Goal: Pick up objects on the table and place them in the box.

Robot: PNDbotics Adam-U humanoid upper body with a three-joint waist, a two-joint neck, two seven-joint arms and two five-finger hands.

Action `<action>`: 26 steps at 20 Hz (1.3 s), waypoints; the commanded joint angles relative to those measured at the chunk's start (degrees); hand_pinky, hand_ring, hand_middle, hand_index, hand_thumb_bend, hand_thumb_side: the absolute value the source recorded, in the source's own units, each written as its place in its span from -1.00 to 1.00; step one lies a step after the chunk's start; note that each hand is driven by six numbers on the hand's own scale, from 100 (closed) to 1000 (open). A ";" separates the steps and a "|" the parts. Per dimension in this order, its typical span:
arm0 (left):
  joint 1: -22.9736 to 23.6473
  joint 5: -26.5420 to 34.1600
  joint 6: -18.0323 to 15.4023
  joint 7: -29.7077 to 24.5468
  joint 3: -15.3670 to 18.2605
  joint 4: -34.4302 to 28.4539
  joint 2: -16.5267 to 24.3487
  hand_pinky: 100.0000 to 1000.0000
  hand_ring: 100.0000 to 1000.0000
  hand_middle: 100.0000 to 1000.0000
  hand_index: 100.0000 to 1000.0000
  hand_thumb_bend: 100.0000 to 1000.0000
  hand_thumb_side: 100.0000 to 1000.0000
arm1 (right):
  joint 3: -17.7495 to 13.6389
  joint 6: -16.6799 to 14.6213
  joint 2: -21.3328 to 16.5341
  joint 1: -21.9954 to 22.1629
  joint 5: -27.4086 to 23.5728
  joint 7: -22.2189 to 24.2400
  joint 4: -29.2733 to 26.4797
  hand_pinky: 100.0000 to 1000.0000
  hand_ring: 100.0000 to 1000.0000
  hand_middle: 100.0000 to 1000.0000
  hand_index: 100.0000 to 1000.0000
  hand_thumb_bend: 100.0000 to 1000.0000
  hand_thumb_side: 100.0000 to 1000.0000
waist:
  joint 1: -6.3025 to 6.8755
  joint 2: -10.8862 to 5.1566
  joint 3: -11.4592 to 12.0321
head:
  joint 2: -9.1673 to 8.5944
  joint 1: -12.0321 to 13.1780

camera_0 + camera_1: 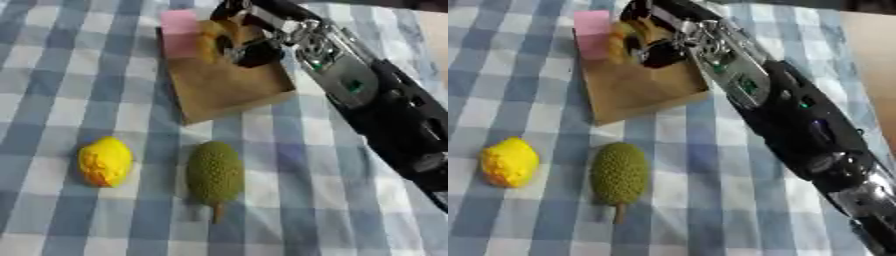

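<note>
Blue-and-white checked tablecloth point(52, 75). Shallow brown cardboard box point(229, 85) at top centre, holding a pink block point(181, 31) and a yellowish item point(213, 37). Right hand point(254, 47), black, fingers curled over the box. Yellow lemon-shaped fruit point(105, 161) lower left; green bumpy stemmed fruit point(214, 175) beside it, apart.

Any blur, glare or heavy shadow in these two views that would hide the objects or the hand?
Left eye view: soft throughout; the right hand over the box blurs into something yellowish, fingers unreadable. Right eye view: equally soft; bright reflections on the silver forearm. Lighting even, with slight shadows beside the yellow fruit and green fruit.
</note>
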 commanded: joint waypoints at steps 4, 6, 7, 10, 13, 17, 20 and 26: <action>-0.35 0.19 0.16 0.00 0.30 -1.21 1.18 0.59 0.63 0.54 0.73 -0.26 0.44 | -1.76 2.17 -1.26 -1.37 3.34 2.48 -3.41 0.69 0.92 0.70 0.81 -0.69 -0.85 | 0.63 -1.72 -0.37 | 0.45 0.16; -0.39 0.26 0.17 0.01 0.30 -1.21 1.17 0.59 0.63 0.54 0.73 -0.26 0.44 | -1.90 2.81 -1.49 -1.26 3.93 2.76 -4.45 0.70 0.93 0.71 0.82 -0.68 -0.85 | 0.66 -1.91 -0.49 | 0.47 0.29; -0.41 0.30 0.19 0.00 0.29 -1.21 1.17 0.59 0.63 0.54 0.73 -0.25 0.43 | -1.95 3.05 -1.61 -1.20 4.13 2.92 -4.87 0.70 0.93 0.71 0.83 -0.68 -0.85 | 0.67 -2.00 -0.55 | 0.48 0.36; -0.33 0.34 0.21 0.00 0.32 -1.21 1.21 0.59 0.63 0.54 0.73 -0.25 0.44 | -2.10 3.54 -2.07 -0.85 4.13 3.65 -6.17 0.71 0.94 0.73 0.85 -0.76 -0.93 | 0.66 -2.25 -0.73 | 0.50 0.53; -0.29 0.42 0.22 0.10 0.35 -1.21 1.16 0.59 0.63 0.54 0.73 -0.25 0.43 | -2.30 4.07 -2.68 -0.19 3.01 3.96 -7.81 0.66 0.90 0.67 0.82 -0.85 -0.82 | 0.62 -2.45 -0.81 | 0.49 0.68; -0.21 0.22 0.05 0.10 0.47 -1.21 1.33 0.59 0.63 0.54 0.72 -0.26 0.43 | -1.56 4.34 -7.78 3.54 -0.80 4.08 -18.09 0.58 0.79 0.54 0.72 -1.00 -0.70 | 0.41 -2.50 -0.88 | 0.46 1.25; 0.02 0.12 -0.03 0.41 0.68 -1.21 1.42 0.58 0.64 0.54 0.72 -0.26 0.43 | -1.53 5.58 -14.17 8.40 -4.37 5.92 -31.66 0.55 0.73 0.50 0.68 -0.99 -0.66 | 0.24 -2.38 -1.16 | 0.42 1.96; 0.10 -0.20 -0.23 0.50 0.67 -1.21 1.67 0.58 0.64 0.54 0.72 -0.26 0.43 | -0.62 0.80 -21.27 14.19 -8.85 7.64 -38.69 0.57 0.74 0.52 0.71 -0.93 -0.62 | 0.39 -2.17 -1.89 | 0.42 2.37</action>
